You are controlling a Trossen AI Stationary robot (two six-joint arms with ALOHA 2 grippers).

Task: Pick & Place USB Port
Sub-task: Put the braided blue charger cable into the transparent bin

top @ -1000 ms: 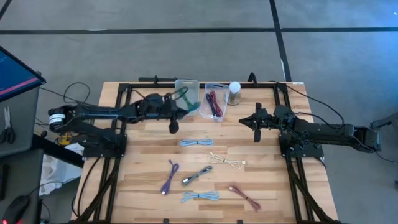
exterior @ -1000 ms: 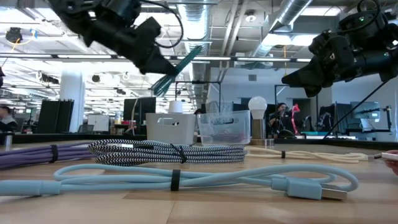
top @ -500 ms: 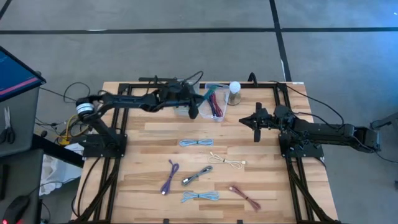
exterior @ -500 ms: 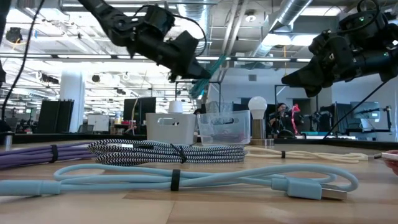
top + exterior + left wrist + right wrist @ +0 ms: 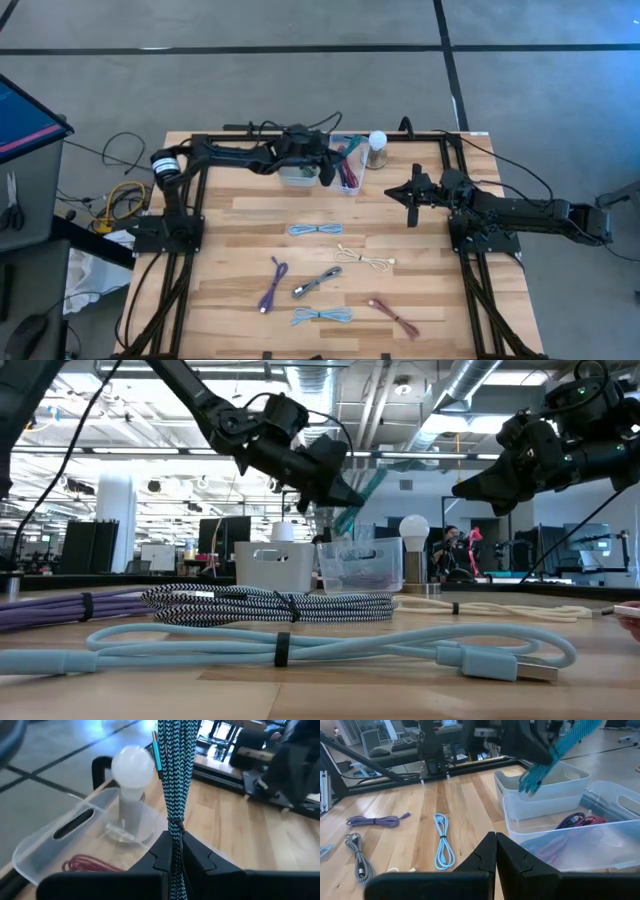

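Holding a teal braided USB cable bundle (image 5: 172, 785) above the clear plastic bin (image 5: 345, 172), the left pincer (image 5: 327, 172) is clamped on it at the far edge of the wooden desk (image 5: 430, 280).

The bundle is gripped at its tie, hanging over the bin where red and dark cables (image 5: 346, 166) lie; a white bin (image 5: 296, 176) sits just beside, a white bulb on a base (image 5: 377, 149) nearby. The right pincer (image 5: 413, 197) is held in the air, fingers together, well apart. Light blue (image 5: 316, 230), cream (image 5: 366, 259), purple (image 5: 272, 284), grey-striped (image 5: 316, 283) and maroon (image 5: 393, 315) cables lie on the desk.
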